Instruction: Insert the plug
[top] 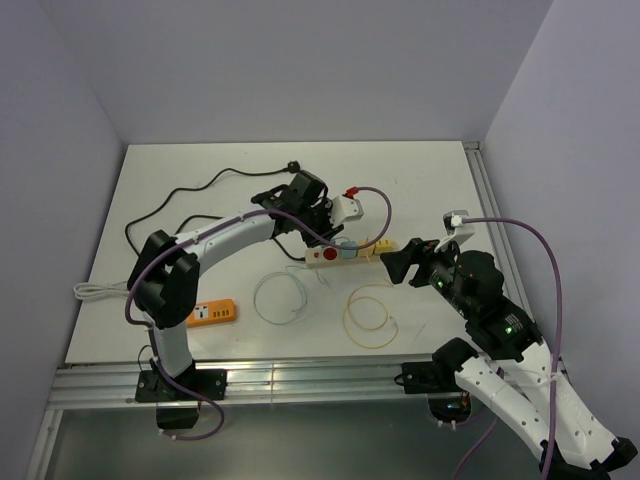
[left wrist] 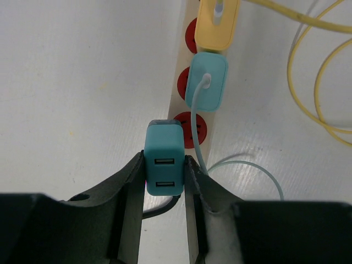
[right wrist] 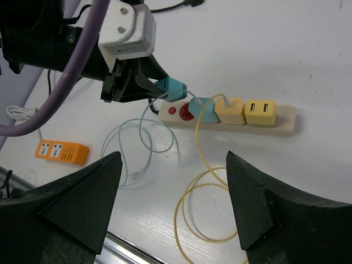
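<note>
We see our left gripper [left wrist: 164, 168] clamped on a teal charger [left wrist: 164, 157]. One dark finger [left wrist: 132, 187] presses each long side, and the charger's two USB ports face the camera. Its far end lies over the near red socket [left wrist: 193, 127] of the beige power strip [left wrist: 175, 102]. Its prongs are not seated. Just beyond on the strip sits a second teal plug [left wrist: 206, 88]. Its pale cable [left wrist: 250, 165] runs back past the right finger and curls over the white table [left wrist: 82, 82]. A yellow plug [left wrist: 217, 25] touches the teal one's far side, and loops of yellow cable [left wrist: 300, 77] lie right of the strip. A black cord [left wrist: 162, 206] shows beneath the charger.
</note>
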